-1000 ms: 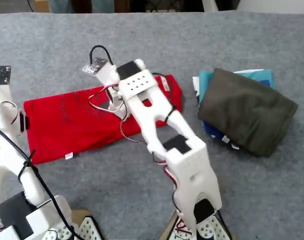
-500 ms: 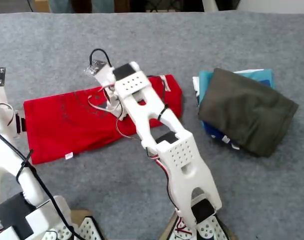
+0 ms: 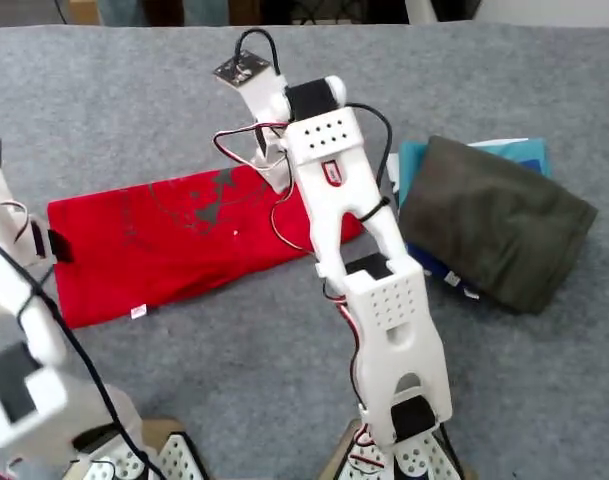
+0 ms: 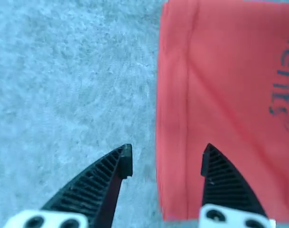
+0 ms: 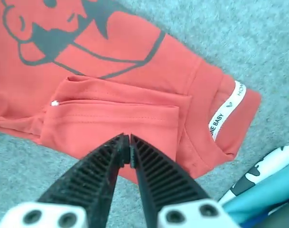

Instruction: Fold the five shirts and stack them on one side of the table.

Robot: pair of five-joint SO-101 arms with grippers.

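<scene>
Red shirt [image 3: 154, 245] centre-left on the desk [image 3: 114, 90], half-folded; left claw [image 4: 168, 152] open astride its end edge, likely for the next fold; right claw [image 5: 130, 141] shut, empty, over the collar end; folded stack [image 3: 494, 215] waits at right.

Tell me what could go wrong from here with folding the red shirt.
The open left pincer straddles the edge of the red printed shirt; it may catch only one layer. The folded-in sleeve under the shut right pincer looks loose and could unfold. That arm might nudge the olive-topped shirt pile.

Open table [image 3: 104, 90] behind red shirt [image 3: 144, 245]; folded stack [image 3: 494, 225] blocks right.
</scene>
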